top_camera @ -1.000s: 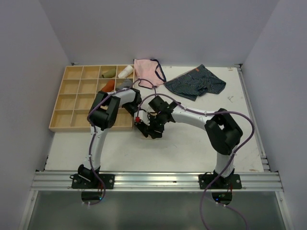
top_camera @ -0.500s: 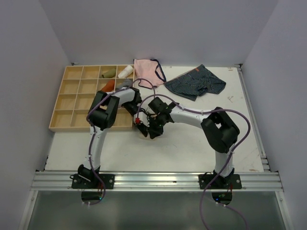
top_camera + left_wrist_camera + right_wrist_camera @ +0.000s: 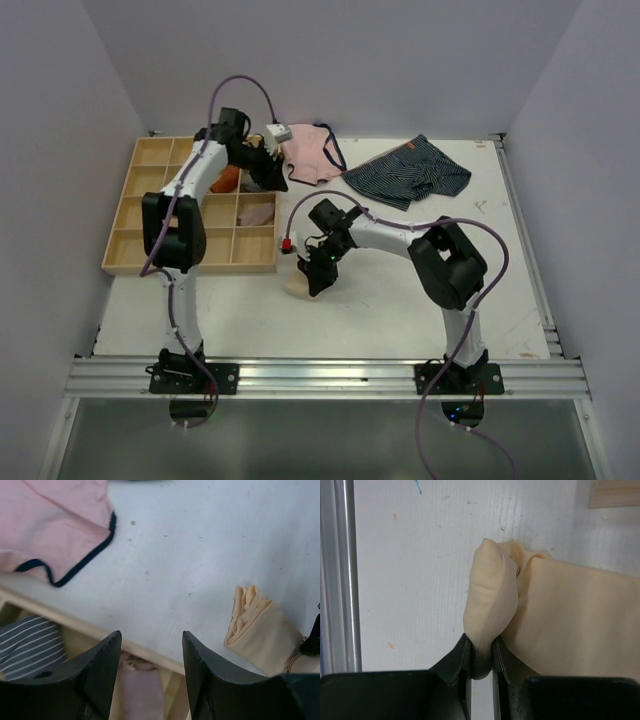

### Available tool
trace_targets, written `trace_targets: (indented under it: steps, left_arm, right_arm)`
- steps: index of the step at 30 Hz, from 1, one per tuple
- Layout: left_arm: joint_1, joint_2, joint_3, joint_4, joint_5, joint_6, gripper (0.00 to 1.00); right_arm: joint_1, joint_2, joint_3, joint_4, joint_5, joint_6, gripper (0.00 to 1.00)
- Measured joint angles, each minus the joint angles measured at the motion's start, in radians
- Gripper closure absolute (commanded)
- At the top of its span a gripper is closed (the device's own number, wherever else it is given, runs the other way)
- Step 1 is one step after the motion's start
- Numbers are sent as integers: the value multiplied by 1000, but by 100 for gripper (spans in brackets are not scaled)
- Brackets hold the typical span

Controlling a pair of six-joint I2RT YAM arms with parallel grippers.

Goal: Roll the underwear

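The pale peach underwear [image 3: 297, 286] lies partly folded on the white table just in front of the wooden tray's [image 3: 150, 222] right corner. My right gripper [image 3: 312, 277] is shut on a folded edge of it; in the right wrist view the jaws [image 3: 481, 650] pinch a thick fold of the underwear [image 3: 560, 615]. My left gripper [image 3: 268, 178] is open and empty, held high over the tray's back right part. In the left wrist view its gripper [image 3: 150, 647] hangs above the tray edge, and the underwear [image 3: 260, 630] shows at the right.
The pink pair with dark trim [image 3: 306, 150] [image 3: 50, 520] and the navy striped pair [image 3: 410, 172] lie at the back of the table. The tray holds several rolled items, among them a pinkish roll [image 3: 258, 212] [image 3: 142, 687] and a striped one [image 3: 30, 642].
My left arm has let go near the underwear and swung up and back over the tray. My right gripper has closed on the underwear, barely moving.
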Motion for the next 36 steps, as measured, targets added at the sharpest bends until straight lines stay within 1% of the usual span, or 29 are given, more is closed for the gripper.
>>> trace_targets:
  steps: [1,3,5,6,7,9,10,12,14,17,20,23,26,31,36]
  left_arm:
    - [23,-40,-27,65,-5,-29,44]
    - [72,-144,-134,206,-11,-76,44]
    - [132,-307,-294,339,-19,-98,43]
    - [161,-348,-324,360,-19,-93,43]
    - [183,-418,-388,414,-20,-65,43]
    - [203,-563,-509,444,-14,0,42]
    - [195,-639,-583,460,-12,50,42]
    - [143,-790,-745,467,-19,167,41]
    - [42,-931,-937,465,-34,276,39]
    - [-109,-1047,-1170,469,-46,385,37]
    - [-216,-1094,-1346,480,-100,445,36]
    - [-312,-1103,-1438,541,-164,463,35]
    - [-379,-1102,-1470,610,-209,473,35]
    - [-409,-1072,-1472,710,-258,509,35]
    - [-441,-948,-1471,763,-306,538,36]
  right_arm:
    - [-8,7,5,-5,-16,9,100]
    - [-33,29,19,-21,-68,39,100]
    - [-63,66,43,-43,-131,73,100]
    - [-77,90,60,-57,-165,91,100]
    - [-94,116,77,-72,-202,108,100]
    - [-123,166,106,-98,-281,142,100]
    - [-138,189,117,-111,-318,154,100]
    - [-159,232,141,-133,-380,175,100]
    - [-178,277,163,-159,-445,189,100]
    - [-198,339,203,-217,-520,191,100]
    - [-206,396,258,-298,-565,180,100]
    - [-206,441,300,-364,-593,177,100]
    - [-206,466,336,-418,-595,173,100]
    - [-207,490,370,-466,-598,169,100]
    - [-207,494,375,-475,-599,168,100]
